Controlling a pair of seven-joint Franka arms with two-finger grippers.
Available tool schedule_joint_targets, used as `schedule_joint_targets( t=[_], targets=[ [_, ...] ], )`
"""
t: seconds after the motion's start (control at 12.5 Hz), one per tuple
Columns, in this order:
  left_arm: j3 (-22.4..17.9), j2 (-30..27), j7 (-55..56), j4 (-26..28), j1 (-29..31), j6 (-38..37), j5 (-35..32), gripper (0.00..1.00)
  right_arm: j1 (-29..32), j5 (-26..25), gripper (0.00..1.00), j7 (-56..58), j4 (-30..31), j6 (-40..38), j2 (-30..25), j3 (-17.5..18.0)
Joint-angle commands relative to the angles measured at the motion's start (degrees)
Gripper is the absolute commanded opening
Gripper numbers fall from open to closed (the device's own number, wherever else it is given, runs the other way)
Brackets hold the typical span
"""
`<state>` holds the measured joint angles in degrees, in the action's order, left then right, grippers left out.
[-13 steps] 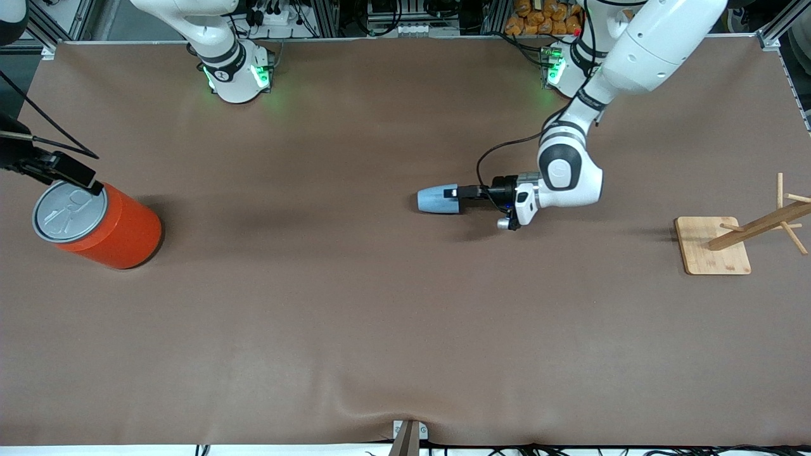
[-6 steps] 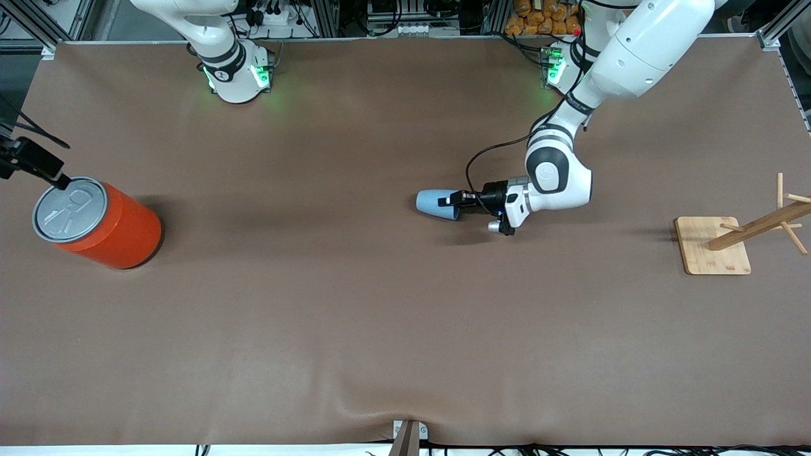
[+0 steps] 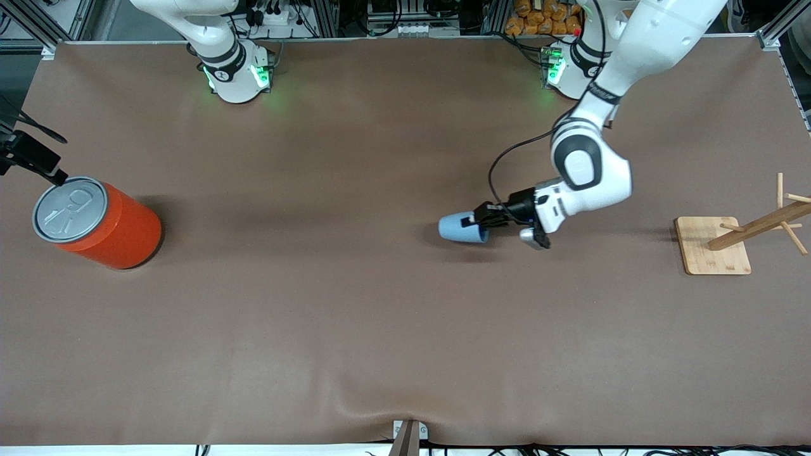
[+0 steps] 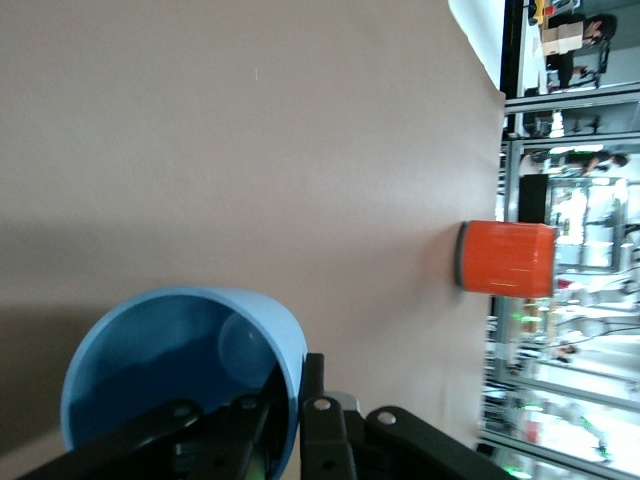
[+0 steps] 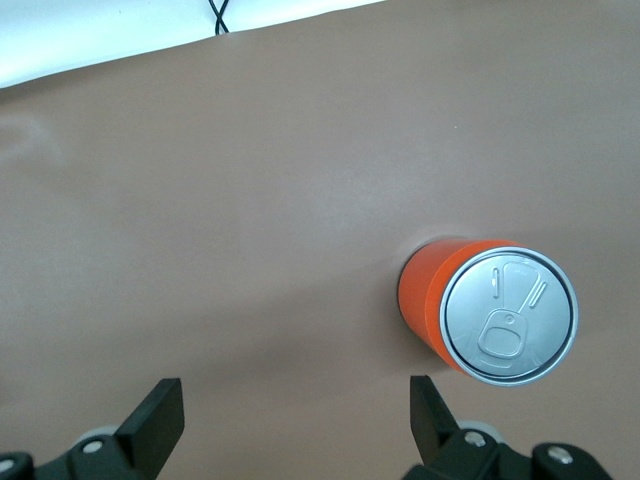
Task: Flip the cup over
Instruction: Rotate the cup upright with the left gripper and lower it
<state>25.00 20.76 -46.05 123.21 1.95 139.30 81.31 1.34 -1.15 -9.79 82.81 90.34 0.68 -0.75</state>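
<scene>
Front view — cup (image 3: 461,228) rim in left gripper (image 3: 474,221)

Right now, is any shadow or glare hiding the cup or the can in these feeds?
Front view: even light, soft shadows beside the cup and orange can; green base lights tint the table. Left wrist view: the left gripper shades the cup's inside; bright background past the table. Right wrist view: the can's lid is readable, the right gripper open near it.

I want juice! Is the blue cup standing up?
No, tipped: the cup lies sideways in the left gripper, empty inside.
</scene>
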Motion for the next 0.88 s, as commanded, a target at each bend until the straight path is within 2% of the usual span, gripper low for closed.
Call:
schedule_joint_targets(
  t=[0.0,0.16,0.32,0.48,0.72,0.8],
  targets=[
    [-0.6,-3.1,3.9,1.5,4.1,0.2,-12.3,0.0,-0.7,0.6,1.0,0.5,-2.0,-2.6,1.0,-2.1],
    [-3.0,-3.4,13.2,1.3,7.0,0.1,-32.1,0.0,-0.5,0.7,1.0,0.5,-1.9,-3.9,1.0,-2.2],
    [-3.5,-4.8,18.0,1.3,13.1,-0.9,-47.7,0.0,-0.8,0.7,1.0,0.4,-2.0,-4.0,1.0,-2.2],
    [-3.6,-6.2,24.1,0.8,13.8,-2.4,-56.5,0.0,-0.6,0.6,1.0,0.4,-2.0,-4.0,1.0,-2.2],
    [-3.2,-10.4,39.5,1.2,13.8,-2.4,-74.0,0.0,-0.8,0.6,1.0,-0.1,-1.6,-4.0,1.3,-2.1],
    [-2.9,-10.7,41.6,1.3,13.8,-2.2,-76.2,0.0,-0.9,0.7,1.0,0.0,-1.6,-4.1,1.4,-2.0]
  ],
)
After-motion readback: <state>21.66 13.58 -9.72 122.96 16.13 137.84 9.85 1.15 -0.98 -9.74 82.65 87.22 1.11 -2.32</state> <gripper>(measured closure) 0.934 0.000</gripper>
